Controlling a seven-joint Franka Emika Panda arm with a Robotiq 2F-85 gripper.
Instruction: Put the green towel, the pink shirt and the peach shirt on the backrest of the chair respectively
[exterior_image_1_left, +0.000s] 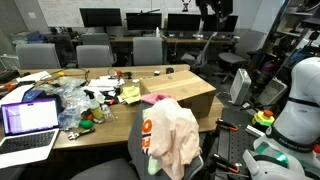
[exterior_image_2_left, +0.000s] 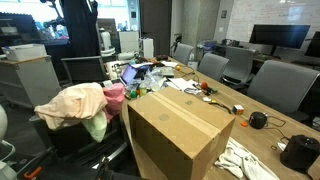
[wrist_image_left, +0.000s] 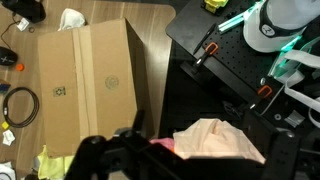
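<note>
Three garments are hanging together on the chair (exterior_image_1_left: 134, 146), which is standing at the near edge of the worktop (exterior_image_1_left: 195, 75), just beside the big cardboard box (exterior_image_2_left: 180, 135).

- Peach shirt (exterior_image_1_left: 172, 135): lying on top of the pile, draping over the backrest and covering most of it.
- Green towel (exterior_image_2_left: 96, 126): peeking out low under the peach shirt, on the side nearer the box.
- Pink shirt (exterior_image_2_left: 114, 96): showing only as a small fold at the top of the backrest, next to the box.

Judgement: all three appear to be sitting on the backrest, so the task is looking complete or very nearly so. At most a retreat of the arm is remaining.

End effector (wrist_image_left: 128, 150): in the wrist view it is appearing as a dark shape at the bottom edge, above the pile and the box side. Nothing appears to be hanging from it, and the jaws are apart.

Hard to make out: how far the towel and pink shirt are reaching over the backrest, since the peach shirt is hiding them. The seat is being cut off by the frame.
</note>
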